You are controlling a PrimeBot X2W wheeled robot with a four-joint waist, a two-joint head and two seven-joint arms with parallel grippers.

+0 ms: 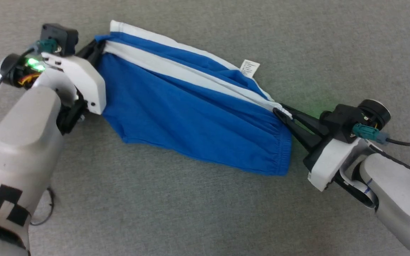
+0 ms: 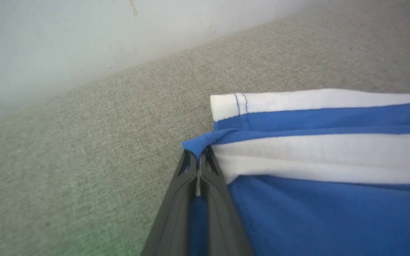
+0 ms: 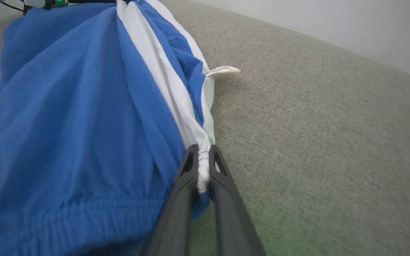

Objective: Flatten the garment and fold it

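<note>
The garment (image 1: 190, 121) lies stretched on the grey woven surface (image 1: 205, 220), long axis upper left to lower right in head view, hem corner clenched in the left pincer (image 2: 198, 156), waistband end in the right pincer (image 3: 201, 160), wrist views adding a pale wall (image 2: 66, 42).

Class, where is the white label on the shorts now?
In the head view, the label juts from the shorts' far edge, right of centre, nearer the right pincer.

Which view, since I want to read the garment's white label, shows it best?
The head view: the label faces the camera at the far edge of the garment. The right wrist view catches it edge-on; the left wrist view looks at the hem corner.
</note>
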